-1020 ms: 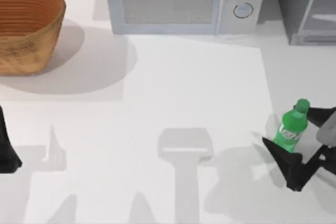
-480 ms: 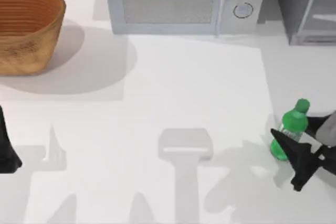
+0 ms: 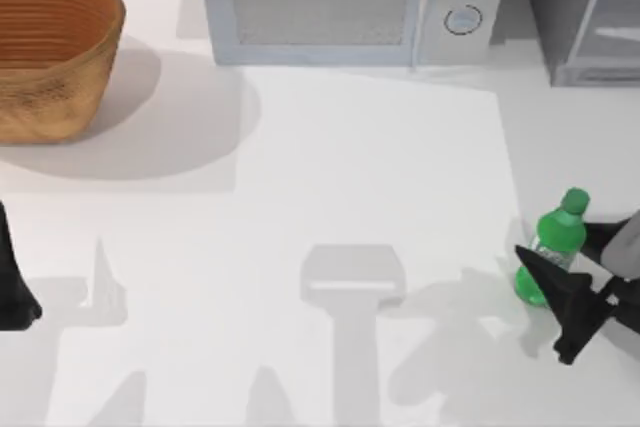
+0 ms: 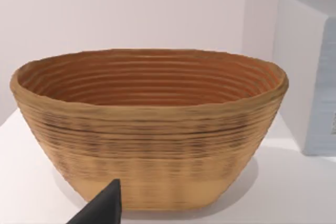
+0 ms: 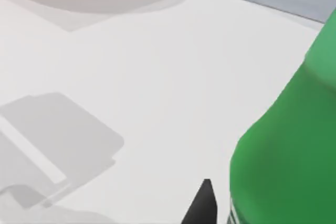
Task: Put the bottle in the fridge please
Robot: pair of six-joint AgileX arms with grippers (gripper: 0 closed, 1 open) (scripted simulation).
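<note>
Bottle: the bottle (image 3: 553, 247) stands upright at the right side of the desk (image 3: 350, 177), cap up, well short of the fridge (image 3: 585, 12) in the far right corner.
Right claw: the right claw (image 3: 572, 259) comes in from the right edge with its dark fingers set either side of the bottle's lower body, one finger crossing in front of the label; it looks clamped on the bottle, fingers narrowed to the bottle's width.
Why there: a low grip on the body leaves the neck and cap free, and holding it upright should let it go into the fridge standing.
Wrist check: in the right wrist view the green body (image 5: 286, 150) looms right up against the camera with a fingertip (image 5: 202, 205) beside it, which fits a firm hold.
Arm pose: the right arm reaches in low and sideways, claw roughly level with the desk.
Left claw: the left claw (image 3: 15, 287) sits parked at the left edge, facing the woven basket (image 4: 149, 124); whether it is open or closed, I cannot tell.
Also in play: the microwave (image 3: 350, 2) sits just left of the fridge, so the carry must steer right of it.
Step, as I judge it: grip made, lift yet to come.
</note>
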